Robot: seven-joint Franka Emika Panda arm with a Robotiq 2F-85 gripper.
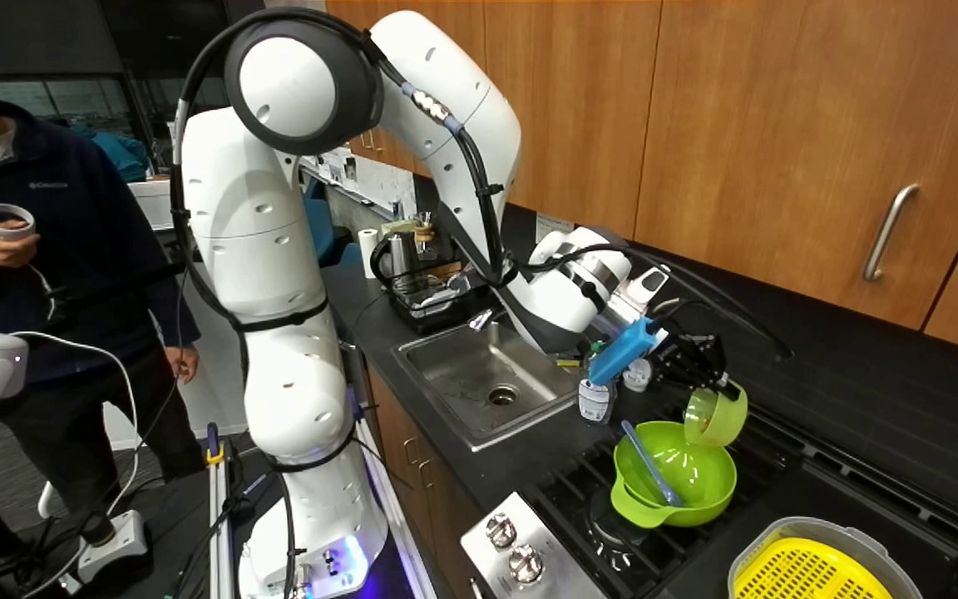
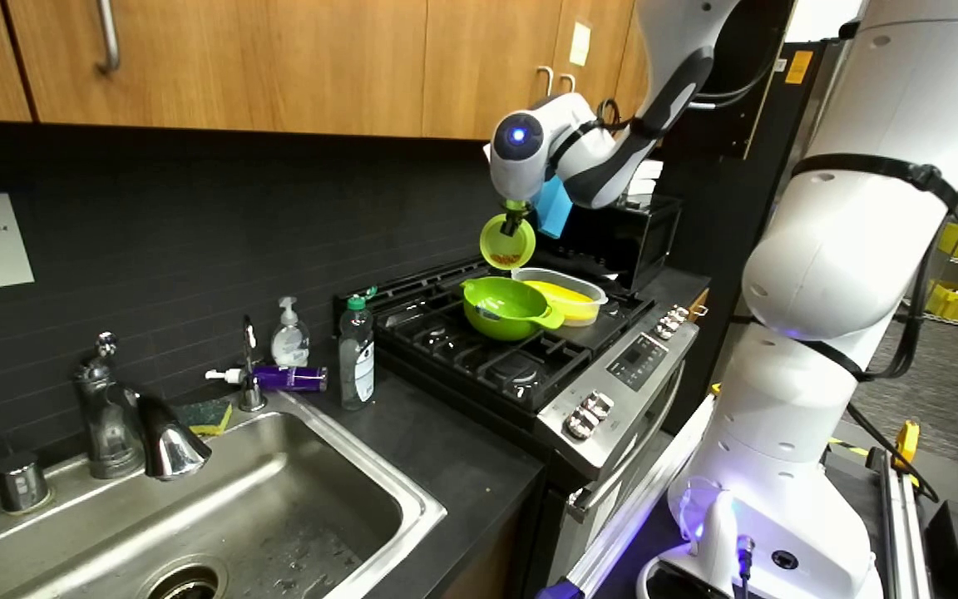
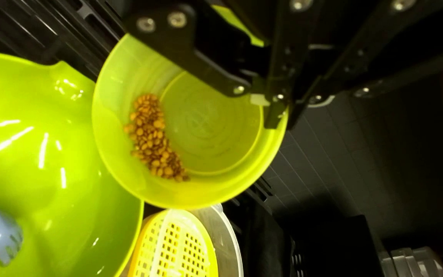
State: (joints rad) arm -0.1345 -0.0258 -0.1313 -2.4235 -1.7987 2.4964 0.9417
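My gripper [image 3: 282, 125] is shut on the rim of a small light-green bowl [image 3: 206, 134], one finger inside its wall and one outside. The bowl is tilted on its side, and a pile of small orange-brown pieces [image 3: 154, 142] lies along its lower wall. It also shows in both exterior views [image 1: 720, 416] [image 2: 519, 240]. The held bowl is over or beside the edge of a larger bright-green bowl [image 1: 699, 470] on the stove. In the wrist view the larger bowl [image 3: 33, 154] is at the left. A blue-grey utensil [image 1: 652, 466] leans inside it.
A clear container [image 2: 589, 314] with a yellow perforated strainer [image 1: 807, 574] stands beside the green bowl on the stove [image 2: 479, 366]. Soap bottles [image 2: 357, 358] stand between stove and sink [image 2: 412, 499]. A microwave [image 2: 654, 233] is behind. Wooden cabinets [image 1: 778, 125] hang above.
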